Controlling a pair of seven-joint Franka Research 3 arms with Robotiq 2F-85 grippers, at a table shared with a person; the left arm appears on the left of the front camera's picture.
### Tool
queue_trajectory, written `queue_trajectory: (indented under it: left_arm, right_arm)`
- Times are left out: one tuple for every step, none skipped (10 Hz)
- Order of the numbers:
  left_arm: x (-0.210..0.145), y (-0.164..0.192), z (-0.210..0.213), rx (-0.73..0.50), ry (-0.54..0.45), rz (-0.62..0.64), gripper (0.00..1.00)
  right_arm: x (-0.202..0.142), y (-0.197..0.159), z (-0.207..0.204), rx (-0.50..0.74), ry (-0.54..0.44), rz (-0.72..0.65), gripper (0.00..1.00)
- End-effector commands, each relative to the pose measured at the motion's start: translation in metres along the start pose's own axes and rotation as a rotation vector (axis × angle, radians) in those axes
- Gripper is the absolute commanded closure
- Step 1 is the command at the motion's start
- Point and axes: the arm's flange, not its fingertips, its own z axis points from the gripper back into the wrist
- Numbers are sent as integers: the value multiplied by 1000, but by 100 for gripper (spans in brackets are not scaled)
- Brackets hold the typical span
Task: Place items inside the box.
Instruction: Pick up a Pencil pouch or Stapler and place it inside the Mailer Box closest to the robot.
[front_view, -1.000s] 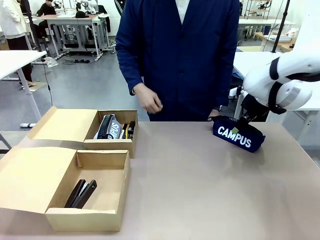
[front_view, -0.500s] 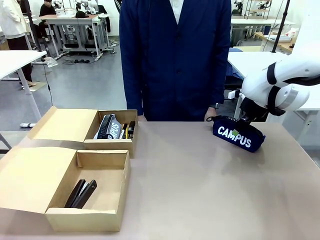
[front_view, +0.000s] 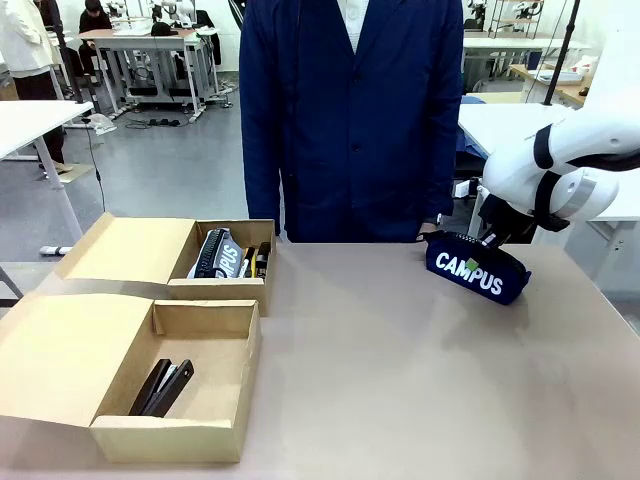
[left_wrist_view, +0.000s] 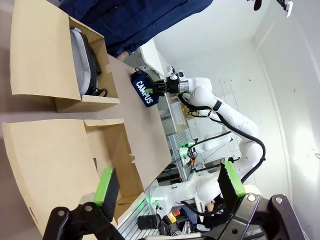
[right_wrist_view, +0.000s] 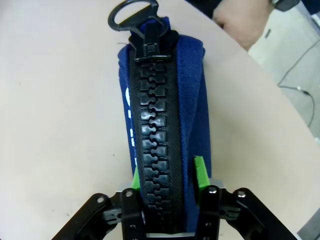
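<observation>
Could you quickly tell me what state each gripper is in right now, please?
Left gripper: open, holding nothing.
Right gripper: closed on the pencil case.

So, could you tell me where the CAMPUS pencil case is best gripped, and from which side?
From above, across its narrow width near the middle: the pencil case lies zipper up, so pads meet its fabric sides. The right gripper is shut on it that way.

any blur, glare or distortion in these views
Front view: even light, sharp, the CAMPUS pencil case print reads cleanly. Left wrist view: rolled sideways, white wall very bright. Right wrist view: zipper crisp, person's hand slightly soft.
</observation>
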Motion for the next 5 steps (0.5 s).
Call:
queue_trajectory:
  left_arm:
    - [1, -2, 0, -21, -14, -21, 0]
    - [1, -2, 0, -21, -14, -21, 0]
    - [1, -2, 0, -21, -14, -21, 0]
    - [1, -2, 0, -21, -14, -21, 0]
    - [1, -2, 0, -21, -14, -21, 0]
  right_arm:
    - [-3, -1, 6, -16, 4, 19, 96]
    - [-4, -1, 7, -16, 5, 21, 100]
    - [-6, -2, 10, -12, 0, 24, 100]
    - [-8, -3, 14, -5, -6, 15, 100]
    - [-10, -3, 17, 0, -14, -1, 100]
